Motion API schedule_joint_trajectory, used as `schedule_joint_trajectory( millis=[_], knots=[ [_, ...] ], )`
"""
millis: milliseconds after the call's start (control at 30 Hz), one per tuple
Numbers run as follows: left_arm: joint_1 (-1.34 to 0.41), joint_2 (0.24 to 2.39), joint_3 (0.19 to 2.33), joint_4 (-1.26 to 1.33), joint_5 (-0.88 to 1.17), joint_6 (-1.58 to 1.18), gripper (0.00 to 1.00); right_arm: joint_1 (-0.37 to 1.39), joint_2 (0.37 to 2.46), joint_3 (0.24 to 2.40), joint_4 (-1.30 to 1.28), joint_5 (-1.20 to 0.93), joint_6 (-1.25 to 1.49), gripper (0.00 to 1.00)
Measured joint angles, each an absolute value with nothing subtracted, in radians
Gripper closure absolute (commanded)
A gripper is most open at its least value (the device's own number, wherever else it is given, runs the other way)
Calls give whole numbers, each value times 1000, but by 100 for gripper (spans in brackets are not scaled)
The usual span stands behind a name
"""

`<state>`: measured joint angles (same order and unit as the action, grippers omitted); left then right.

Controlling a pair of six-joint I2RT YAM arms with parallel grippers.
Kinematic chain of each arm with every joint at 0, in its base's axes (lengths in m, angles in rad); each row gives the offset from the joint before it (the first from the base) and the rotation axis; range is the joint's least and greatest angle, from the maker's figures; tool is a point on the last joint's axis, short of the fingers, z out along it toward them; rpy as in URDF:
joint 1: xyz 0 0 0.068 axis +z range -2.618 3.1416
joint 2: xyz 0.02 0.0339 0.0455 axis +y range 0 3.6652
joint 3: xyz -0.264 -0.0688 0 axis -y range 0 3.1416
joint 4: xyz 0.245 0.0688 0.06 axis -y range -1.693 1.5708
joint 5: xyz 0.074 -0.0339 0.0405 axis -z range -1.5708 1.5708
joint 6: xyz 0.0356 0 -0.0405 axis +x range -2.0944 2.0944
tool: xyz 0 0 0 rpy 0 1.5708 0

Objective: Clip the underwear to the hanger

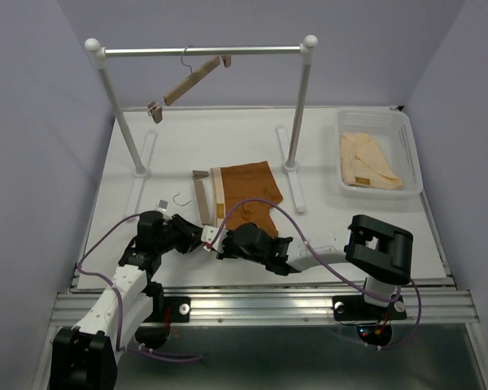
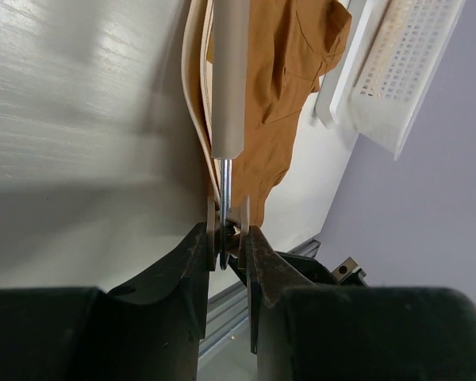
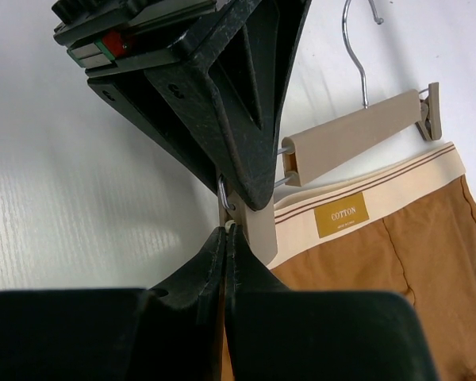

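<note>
The rust-orange underwear (image 1: 246,195) lies flat mid-table, its tan waistband (image 3: 381,194) along the light-wood hanger (image 1: 201,197). My left gripper (image 1: 205,236) is shut on the hanger's near end clip (image 2: 225,226), squeezing its two plates. The bar (image 2: 228,79) runs away from it beside the underwear (image 2: 289,95). My right gripper (image 1: 225,246) is right beside it. In the right wrist view its jaws (image 3: 226,232) are shut on the waistband's corner at that clip (image 3: 260,230). The hanger (image 3: 353,139), its wire hook (image 3: 355,55) and the underwear (image 3: 397,270) lie beyond.
A second hanger (image 1: 187,81) hangs tilted on the metal rack bar (image 1: 203,50), whose posts (image 1: 297,114) stand behind the underwear. A white basket (image 1: 411,142) with pale peach garments (image 1: 366,162) stands at the right. The small square left of the hanger is part of my left gripper.
</note>
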<state>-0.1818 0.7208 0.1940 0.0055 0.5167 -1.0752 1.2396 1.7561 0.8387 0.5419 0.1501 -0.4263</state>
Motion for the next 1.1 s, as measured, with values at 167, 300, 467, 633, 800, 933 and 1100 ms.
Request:
schedule_joint_trajectory(
  millis=[167, 300, 467, 633, 800, 933, 1100],
  knots=[
    [-181, 729, 194, 11, 524, -1075, 100, 1240, 1761, 839, 540, 149, -431, 99],
    [-181, 731, 194, 12, 525, -1075, 100, 1239, 1761, 839, 540, 147, -431, 99],
    [-181, 736, 194, 27, 534, -1075, 100, 1240, 1761, 839, 540, 146, -431, 99],
    [-181, 745, 194, 36, 542, -1072, 96, 1240, 1761, 839, 540, 146, -431, 99],
    [-181, 745, 197, 33, 545, -1055, 69, 1240, 1761, 839, 540, 146, -430, 99],
    [-181, 749, 199, 29, 552, -1039, 57, 1240, 1761, 839, 539, 141, -430, 99],
    [-181, 751, 206, 6, 576, -1039, 53, 1240, 1761, 839, 538, 138, -430, 99]
  ],
)
